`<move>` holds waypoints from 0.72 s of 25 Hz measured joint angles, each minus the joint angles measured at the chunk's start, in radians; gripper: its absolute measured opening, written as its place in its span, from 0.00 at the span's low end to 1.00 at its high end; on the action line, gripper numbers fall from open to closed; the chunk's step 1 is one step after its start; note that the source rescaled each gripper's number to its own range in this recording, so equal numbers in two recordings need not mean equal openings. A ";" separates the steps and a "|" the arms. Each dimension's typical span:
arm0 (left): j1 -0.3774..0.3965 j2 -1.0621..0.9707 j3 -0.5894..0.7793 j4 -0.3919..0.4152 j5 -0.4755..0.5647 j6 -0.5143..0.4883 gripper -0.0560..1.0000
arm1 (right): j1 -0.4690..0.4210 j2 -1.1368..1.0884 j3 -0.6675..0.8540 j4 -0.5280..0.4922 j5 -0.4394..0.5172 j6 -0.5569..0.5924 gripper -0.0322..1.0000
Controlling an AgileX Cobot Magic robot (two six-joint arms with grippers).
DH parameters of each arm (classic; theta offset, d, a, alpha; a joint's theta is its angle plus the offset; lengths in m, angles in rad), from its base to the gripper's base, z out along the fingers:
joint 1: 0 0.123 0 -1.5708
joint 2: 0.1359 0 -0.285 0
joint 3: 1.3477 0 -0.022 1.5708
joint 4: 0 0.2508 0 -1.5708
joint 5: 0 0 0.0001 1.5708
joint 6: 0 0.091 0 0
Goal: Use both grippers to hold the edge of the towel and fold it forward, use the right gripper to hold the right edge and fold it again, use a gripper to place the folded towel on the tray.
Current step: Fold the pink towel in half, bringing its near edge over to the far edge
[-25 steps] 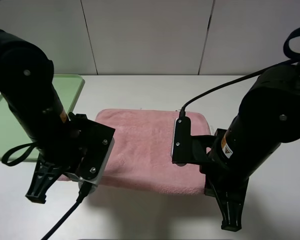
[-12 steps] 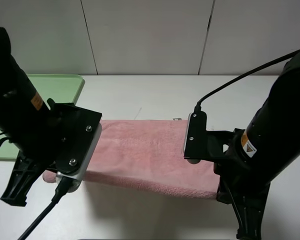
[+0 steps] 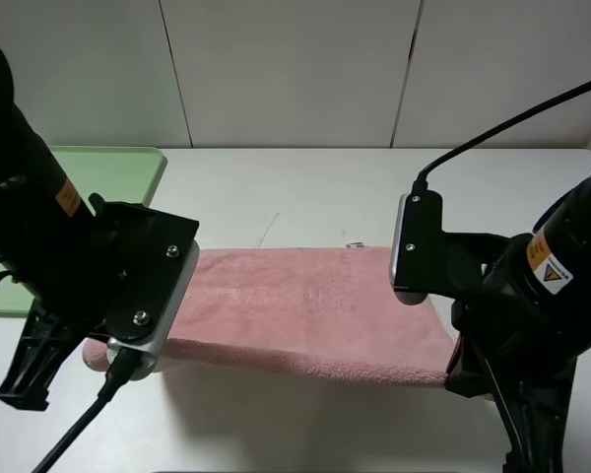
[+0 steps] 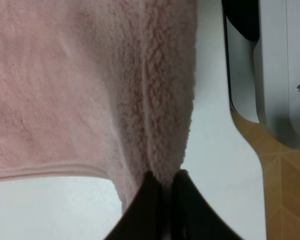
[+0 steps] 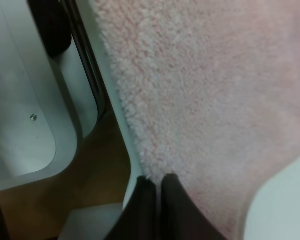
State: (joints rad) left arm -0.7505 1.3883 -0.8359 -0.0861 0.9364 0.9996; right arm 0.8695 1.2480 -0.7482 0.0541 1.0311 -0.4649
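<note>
The pink towel (image 3: 305, 305) stretches as a wide band across the white table (image 3: 305, 187), between my two black arms. In the left wrist view my left gripper (image 4: 163, 181) is shut on the towel's (image 4: 90, 90) hemmed corner. My right gripper (image 5: 157, 184) is likewise shut on the towel's (image 5: 210, 100) other near corner. In the exterior high view the wrist housings hide both sets of fingertips. The near edge of the towel (image 3: 305, 363) hangs slightly off the table and casts a shadow. The pale green tray (image 3: 128, 169) lies at the far left, partly behind my left arm (image 3: 49, 246).
A small loop (image 3: 355, 243) sticks out at the towel's far edge. The wrist views show the table's near edge with wooden floor (image 4: 285, 180) and a grey-white base (image 5: 20, 125) below it. A pale panelled wall (image 3: 295, 69) stands behind the table.
Both arms have risen and spread apart while holding the towel's near corners. The towel's far edge has slid toward the front, and the cloth now looks narrower and more stretched.
</note>
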 joint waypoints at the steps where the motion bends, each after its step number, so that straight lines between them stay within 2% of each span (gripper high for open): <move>1: 0.000 -0.001 0.000 0.005 0.000 0.000 0.05 | 0.000 0.000 -0.012 -0.004 0.005 0.000 0.03; 5: 0.000 -0.002 0.000 0.026 -0.013 -0.002 0.05 | 0.000 0.000 -0.065 -0.033 0.029 0.000 0.03; 9: 0.000 -0.002 0.000 0.076 -0.072 -0.042 0.05 | 0.000 0.000 -0.083 -0.075 0.036 -0.005 0.03; 14: 0.000 -0.002 0.000 0.148 -0.145 -0.091 0.05 | 0.000 0.000 -0.085 -0.138 0.004 -0.024 0.03; 18: 0.019 -0.002 0.000 0.160 -0.198 -0.094 0.05 | 0.003 0.000 -0.085 -0.198 -0.026 -0.027 0.03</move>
State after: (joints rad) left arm -0.7317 1.3864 -0.8359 0.0743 0.7385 0.9057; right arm 0.8724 1.2480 -0.8332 -0.1438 1.0050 -0.4920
